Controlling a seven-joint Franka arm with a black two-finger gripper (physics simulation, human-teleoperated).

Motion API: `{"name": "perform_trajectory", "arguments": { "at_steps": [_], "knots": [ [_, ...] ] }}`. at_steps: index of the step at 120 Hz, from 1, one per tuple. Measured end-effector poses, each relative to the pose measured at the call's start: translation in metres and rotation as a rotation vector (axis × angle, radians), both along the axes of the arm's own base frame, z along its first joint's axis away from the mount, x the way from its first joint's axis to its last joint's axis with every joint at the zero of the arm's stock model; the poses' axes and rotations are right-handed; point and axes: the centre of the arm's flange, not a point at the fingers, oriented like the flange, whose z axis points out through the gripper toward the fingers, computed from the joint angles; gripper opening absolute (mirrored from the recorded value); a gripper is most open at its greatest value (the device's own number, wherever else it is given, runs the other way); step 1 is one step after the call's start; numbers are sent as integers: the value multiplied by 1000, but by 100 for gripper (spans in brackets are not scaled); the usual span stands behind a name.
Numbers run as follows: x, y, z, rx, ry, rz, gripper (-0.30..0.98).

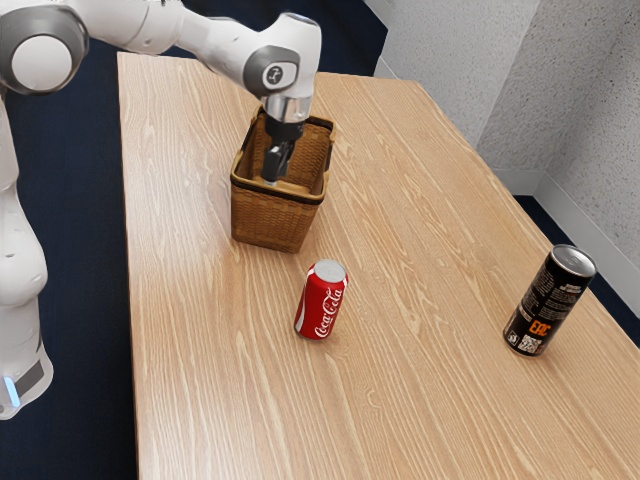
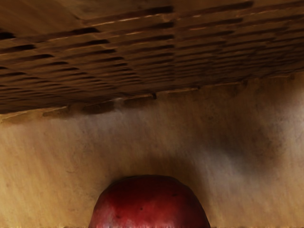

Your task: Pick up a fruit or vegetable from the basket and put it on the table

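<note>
a light wood-grained table [image 1: 420, 410], its grain running lengthwise, extends from the near edge of the exterior view toward the far side. dark blue floor [image 1: 75, 300] lies at the exterior view's left; speckled grey walls [image 1: 465, 90] with a pale baseboard [image 1: 517, 182] rise beyond the table at the far right.

the white arm [image 1: 222, 48] enters from the exterior view's upper left, reaches rightward above the table's far part and bends down at the wrist. the black gripper [image 1: 272, 175] points downward within the mouth of the woven brown basket [image 1: 268, 223]; whether it is wide, narrow or closed on something cannot be told.

the item to be picked, a rounded, dark red fruit or vegetable [image 2: 149, 204], is at the basket, beneath or at the gripper; whether it is held cannot be told. beyond it in the wrist view lie the pale basket floor [image 2: 71, 156] and a slatted, dark brown inner wall [image 2: 142, 52].

the basket's walls stand around the gripper, and its near wall hides part of the interior. a red cola can [image 1: 322, 302] stands upright near the basket, on its near side and slightly right. a taller black can [image 1: 550, 300] with orange lettering stands well apart, at the exterior view's right.
</note>
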Motion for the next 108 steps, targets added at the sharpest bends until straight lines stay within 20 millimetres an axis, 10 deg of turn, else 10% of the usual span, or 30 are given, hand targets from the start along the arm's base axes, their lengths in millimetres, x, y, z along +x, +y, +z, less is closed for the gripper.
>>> {"name": "perform_trajectory", "arguments": {
  "at_steps": [108],
  "knots": [
    [3,-11,-36,-22,-14,-37,69]
  ]
}}
